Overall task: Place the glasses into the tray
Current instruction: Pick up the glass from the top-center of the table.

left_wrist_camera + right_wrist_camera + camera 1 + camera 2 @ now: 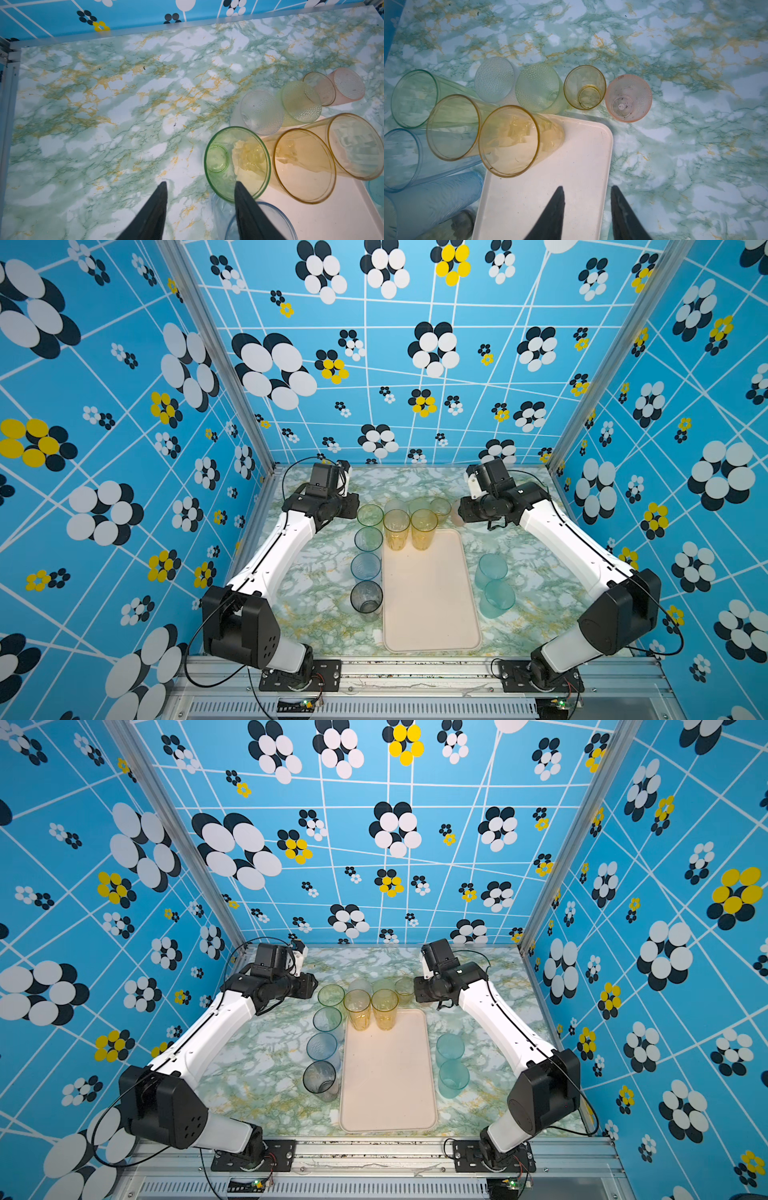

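Observation:
The cream tray lies mid-table with two tall amber glasses standing on its far end: one amber glass beside the other amber glass. Left of the tray, green, blue and grey glasses stand in a column. Short clear, yellow and pink glasses stand behind the tray. Two teal glasses stand to its right. My left gripper is open, with one finger over the green glass's mouth. My right gripper is open and empty, straddling the tray's edge.
Patterned blue walls and aluminium frame posts enclose the marble-patterned table on three sides. The arm bases sit at the front rail. Both forearms reach over the table's sides toward the far end.

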